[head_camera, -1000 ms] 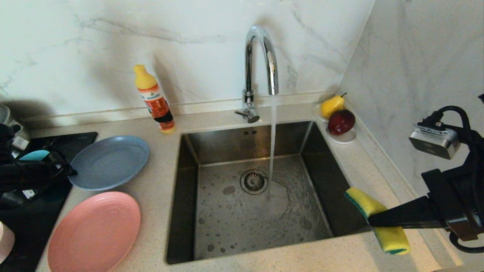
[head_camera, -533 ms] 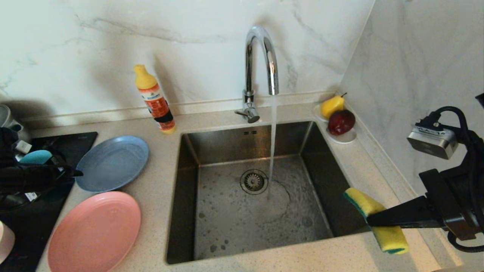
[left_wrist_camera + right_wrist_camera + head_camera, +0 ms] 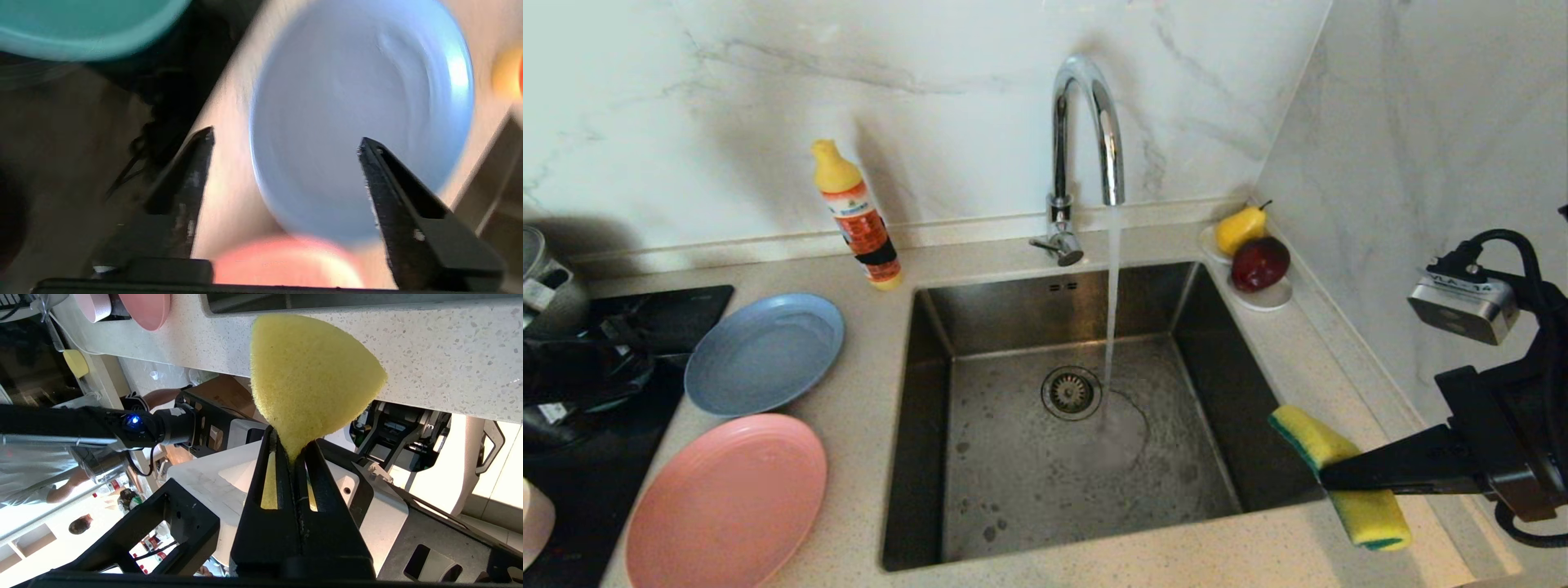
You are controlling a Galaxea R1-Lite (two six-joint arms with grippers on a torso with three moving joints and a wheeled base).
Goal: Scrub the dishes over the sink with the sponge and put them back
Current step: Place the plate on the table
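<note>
The grey-blue plate (image 3: 764, 353) (image 3: 359, 94) lies flat on the counter left of the sink (image 3: 1029, 482), and the salmon-pink plate (image 3: 727, 498) (image 3: 286, 265) lies in front of it. My left gripper (image 3: 637, 371) (image 3: 286, 136) hangs open and empty over the cooktop, just left of the blue plate's rim. The teal bowl (image 3: 81, 24) shows only in the left wrist view. At the far left edge sits the pale pink bowl (image 3: 535, 518). My right gripper (image 3: 1327, 478) (image 3: 291, 447) is shut on the yellow sponge (image 3: 1305, 439) (image 3: 310, 375) at the sink's front right corner.
Water runs from the chrome tap (image 3: 1086, 122) onto the basin floor beside the drain (image 3: 1072, 392). A detergent bottle (image 3: 858, 216) stands behind the plates. A saucer with fruit (image 3: 1258, 253) sits at the back right. A black cooktop (image 3: 678, 314) and steel pot (image 3: 539, 269) are at left.
My left gripper has opened, let go of the blue plate's rim and drawn back to the left. The plate now rests on the counter. The right arm and sponge have stayed put.
</note>
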